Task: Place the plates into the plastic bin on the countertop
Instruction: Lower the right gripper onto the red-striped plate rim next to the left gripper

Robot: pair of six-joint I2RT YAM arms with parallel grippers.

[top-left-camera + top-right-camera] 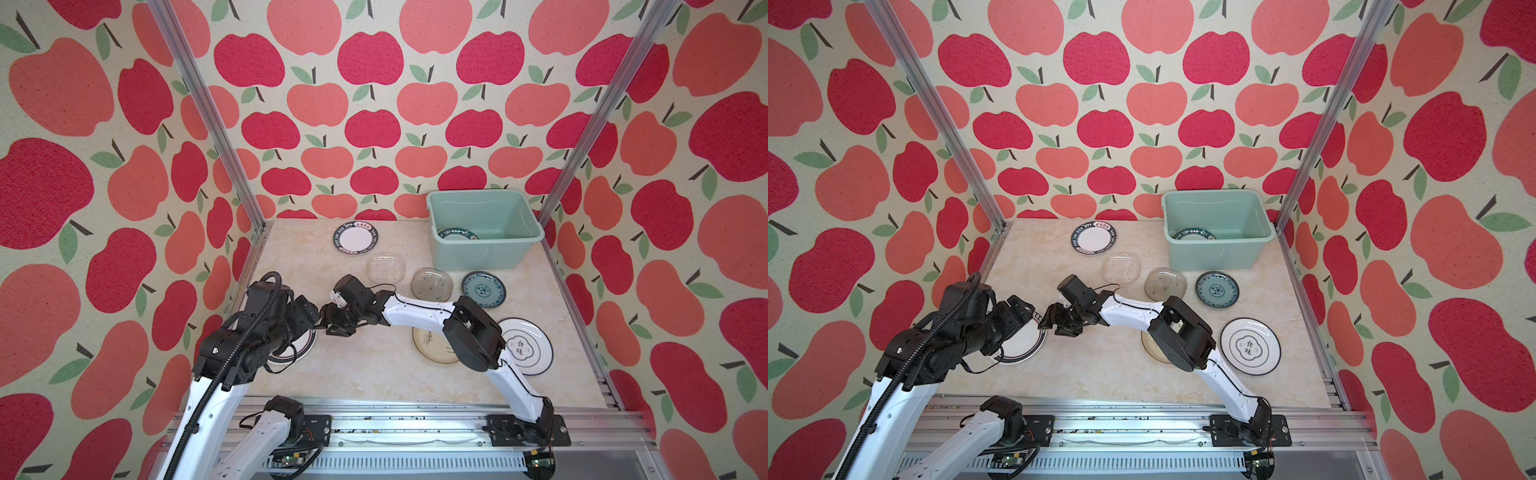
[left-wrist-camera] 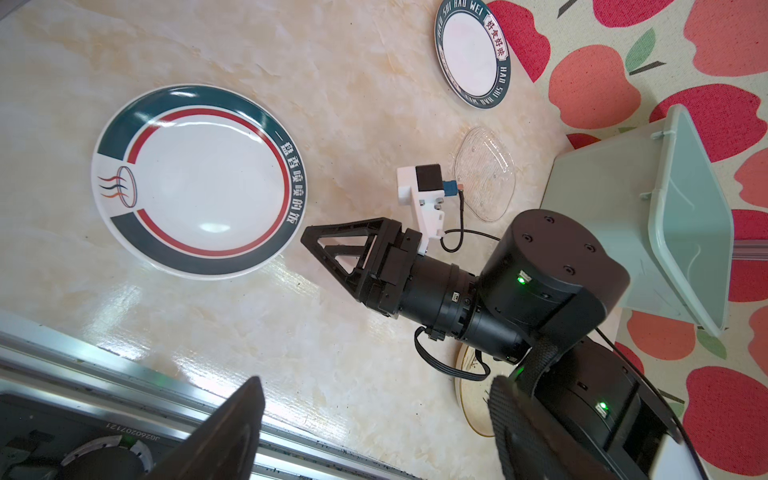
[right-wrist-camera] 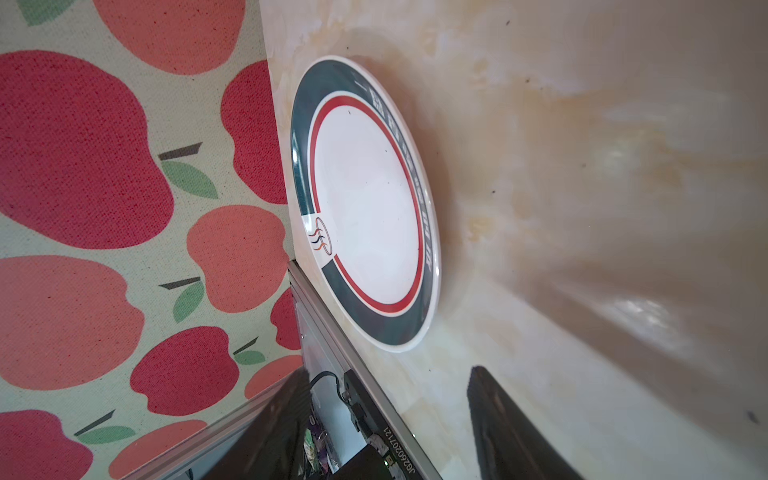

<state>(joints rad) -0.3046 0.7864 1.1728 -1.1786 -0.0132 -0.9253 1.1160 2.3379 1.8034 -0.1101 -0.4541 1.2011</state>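
Apple-print walls (image 1: 374,104) fill the top, left and right of both top views, with red and coral apples and green leaves on cream. Two aluminium posts (image 1: 208,112) slant in from the upper corners to the surface (image 1: 365,365), which is beige marble, glossy with soft glare. A slotted metal rail (image 1: 415,417) spans the bottom centre.

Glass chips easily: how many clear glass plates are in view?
2. A squarish glass plate and, right of it, a rounder glass plate, both on the countertop near the plastic bin. Others may be hidden.
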